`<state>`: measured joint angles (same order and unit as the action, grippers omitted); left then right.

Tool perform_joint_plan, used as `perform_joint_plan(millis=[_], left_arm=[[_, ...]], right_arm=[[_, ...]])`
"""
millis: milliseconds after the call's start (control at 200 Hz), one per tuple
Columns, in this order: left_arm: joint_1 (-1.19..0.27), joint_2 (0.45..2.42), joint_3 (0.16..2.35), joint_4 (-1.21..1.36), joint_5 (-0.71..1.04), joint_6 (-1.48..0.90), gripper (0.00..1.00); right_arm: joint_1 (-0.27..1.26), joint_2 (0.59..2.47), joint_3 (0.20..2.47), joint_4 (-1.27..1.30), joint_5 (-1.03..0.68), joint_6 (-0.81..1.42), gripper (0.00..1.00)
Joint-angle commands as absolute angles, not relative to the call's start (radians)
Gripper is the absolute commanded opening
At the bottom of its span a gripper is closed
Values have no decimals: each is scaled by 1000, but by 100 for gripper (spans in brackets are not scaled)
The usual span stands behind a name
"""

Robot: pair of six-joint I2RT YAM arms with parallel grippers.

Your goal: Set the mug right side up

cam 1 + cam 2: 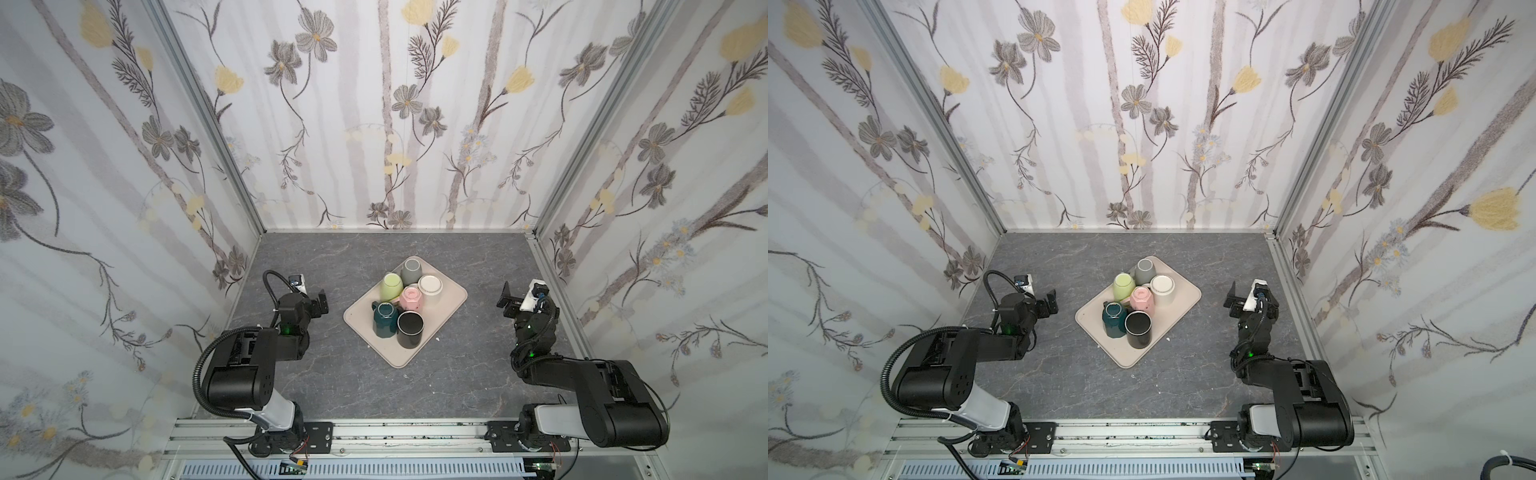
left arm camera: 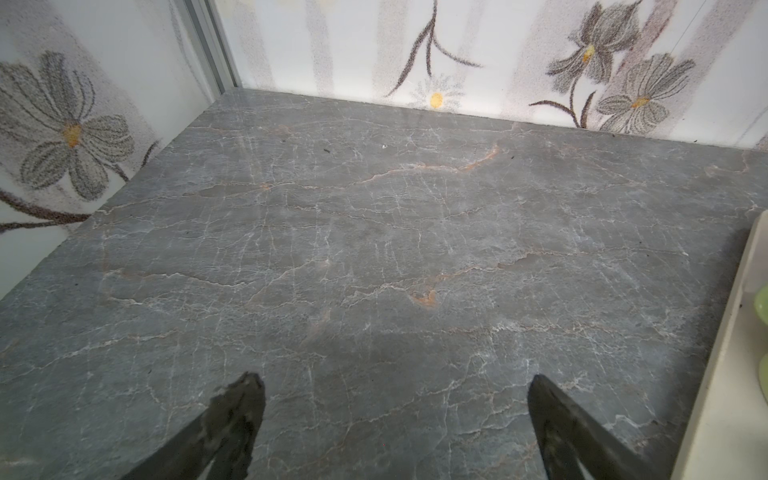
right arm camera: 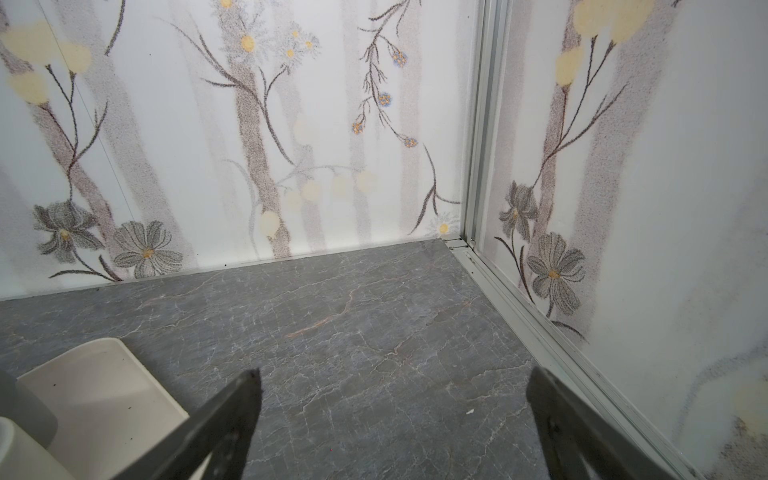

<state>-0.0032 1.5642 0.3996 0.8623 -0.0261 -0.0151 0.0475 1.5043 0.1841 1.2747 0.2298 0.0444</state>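
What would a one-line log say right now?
left hand: open, empty | right hand: open, empty | mugs: clustered on tray, untouched

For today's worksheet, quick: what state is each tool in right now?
Left tool: open, holding nothing.
Right tool: open, holding nothing.

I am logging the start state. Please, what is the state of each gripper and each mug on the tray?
Left gripper: open, empty.
Right gripper: open, empty.
Green mug: upside down.
Grey mug: seems upside down.
White mug: upside down.
Pink mug: upside down.
Teal mug: seems upside down.
Black mug: cannot tell.
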Motion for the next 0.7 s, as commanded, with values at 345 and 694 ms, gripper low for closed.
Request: perform_joint_plan(millis=[345, 694], left_arm=[[-2, 1567, 402, 882, -28, -11, 100], [-2, 1567, 402, 881, -29, -11, 100]], right_arm=[[49, 1506, 184, 1337, 215, 34, 100], [43, 1507, 191, 1326, 207, 40, 100]])
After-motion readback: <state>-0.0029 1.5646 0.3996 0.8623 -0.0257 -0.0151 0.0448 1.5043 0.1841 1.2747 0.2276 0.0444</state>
